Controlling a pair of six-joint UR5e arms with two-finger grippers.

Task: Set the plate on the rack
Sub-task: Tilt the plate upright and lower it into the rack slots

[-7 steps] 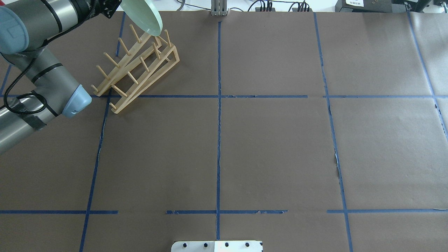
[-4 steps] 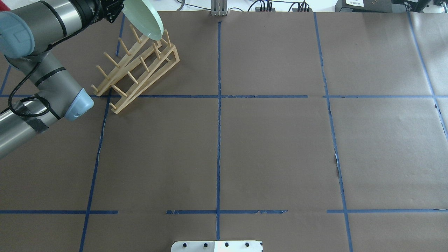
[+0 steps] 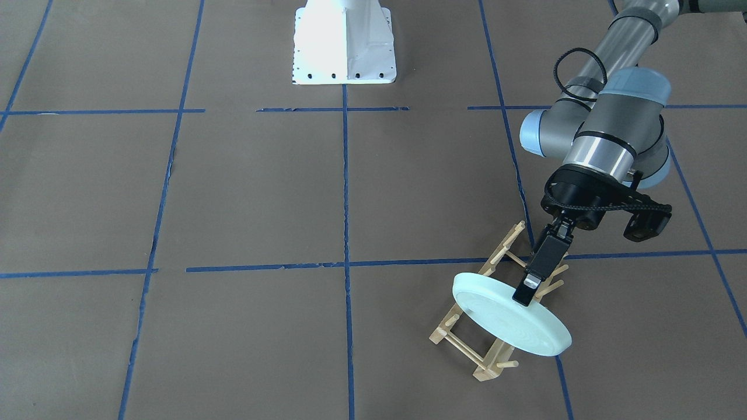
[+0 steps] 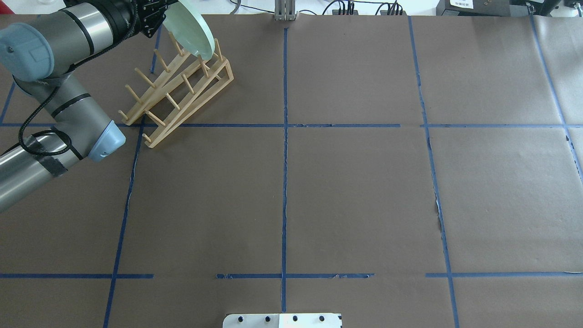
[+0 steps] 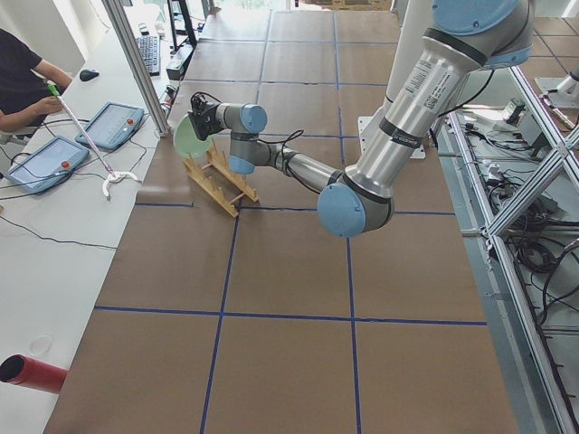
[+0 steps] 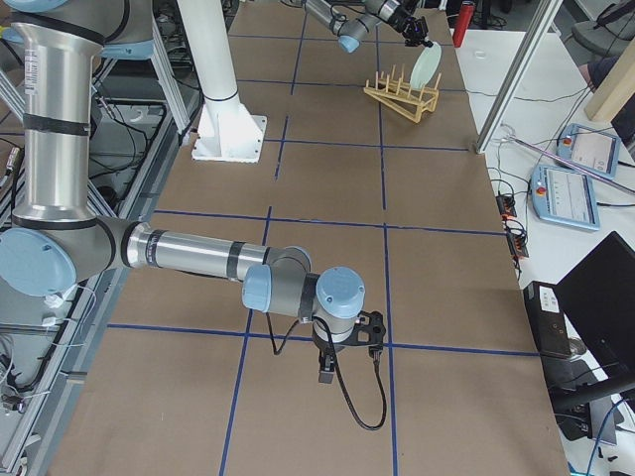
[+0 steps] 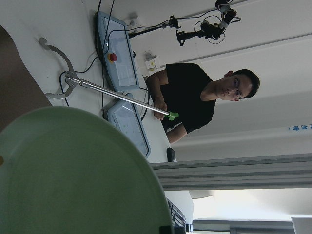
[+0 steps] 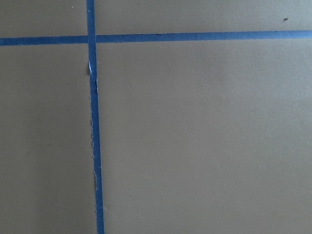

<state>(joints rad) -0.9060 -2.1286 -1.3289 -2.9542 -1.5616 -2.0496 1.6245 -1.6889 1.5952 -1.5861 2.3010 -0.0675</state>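
Note:
My left gripper (image 3: 523,297) is shut on the rim of the pale mint-green plate (image 3: 510,318). It holds the plate tilted above the far end of the light wooden rack (image 3: 467,344), away from the robot. In the overhead view the plate (image 4: 191,31) has its lower edge among the last upright pegs of the rack (image 4: 182,86). I cannot tell whether plate and rack touch. The plate fills the lower left of the left wrist view (image 7: 73,175). My right gripper (image 6: 327,372) hangs low over the brown table at its other end; I cannot tell if it is open or shut.
The table is covered in brown paper (image 4: 355,191) with blue tape lines. The robot's white base (image 3: 344,41) stands at the middle of the near edge. Beyond the rack a side table holds tablets (image 5: 45,163), and a seated person (image 7: 195,97) holds a grabber stick.
The left arm has brought the plate lower over the rack's far pegs. The rack has not moved.

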